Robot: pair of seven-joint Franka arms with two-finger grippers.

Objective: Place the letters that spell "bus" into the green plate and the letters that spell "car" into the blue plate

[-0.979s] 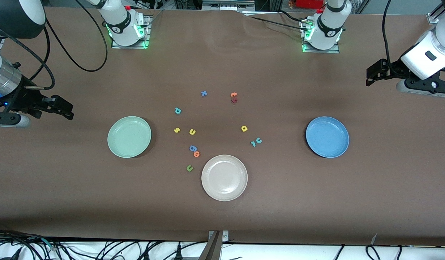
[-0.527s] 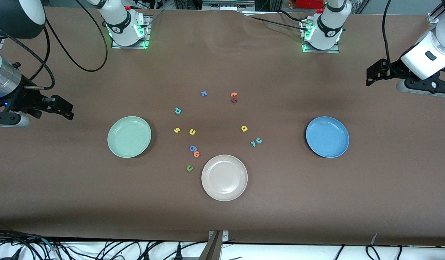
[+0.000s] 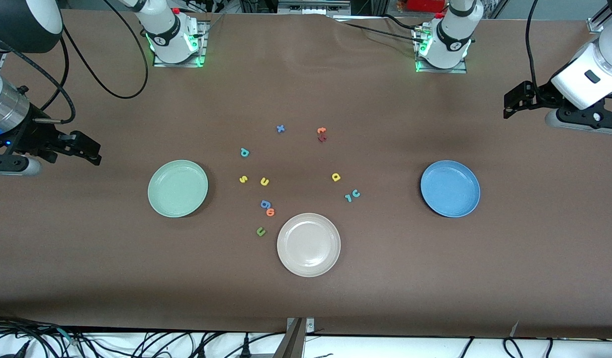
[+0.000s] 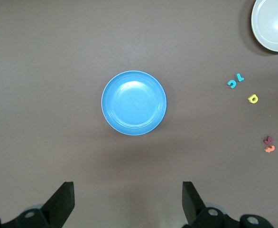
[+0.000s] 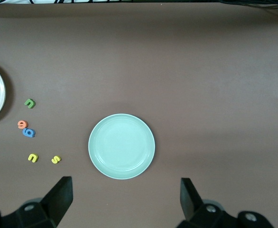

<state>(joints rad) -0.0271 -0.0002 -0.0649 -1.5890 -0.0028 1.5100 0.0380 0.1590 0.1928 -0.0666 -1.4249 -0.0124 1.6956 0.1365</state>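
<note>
The green plate (image 3: 178, 188) (image 5: 121, 146) lies toward the right arm's end of the table and the blue plate (image 3: 450, 188) (image 4: 134, 102) toward the left arm's end; neither holds anything. Between them on the table lie the teal b (image 3: 244, 152), yellow s (image 3: 243, 179) (image 5: 56, 159) and yellow-orange u (image 3: 264, 181) (image 5: 32, 157), then the yellow a (image 3: 336, 176) (image 4: 253, 99), teal r (image 3: 349, 198) (image 4: 240, 77) and teal c (image 3: 356, 193) (image 4: 231, 84). My right gripper (image 3: 93, 154) (image 5: 126, 197) hangs open over bare table at its end. My left gripper (image 3: 509, 107) (image 4: 128, 199) hangs open likewise.
A beige plate (image 3: 308, 244) sits nearer the front camera than the letters. Other letters lie about: blue g (image 3: 265, 204), an orange one (image 3: 270, 212), green u (image 3: 260, 231), blue x (image 3: 280, 129), an orange (image 3: 321, 131) and a dark red one (image 3: 322, 138).
</note>
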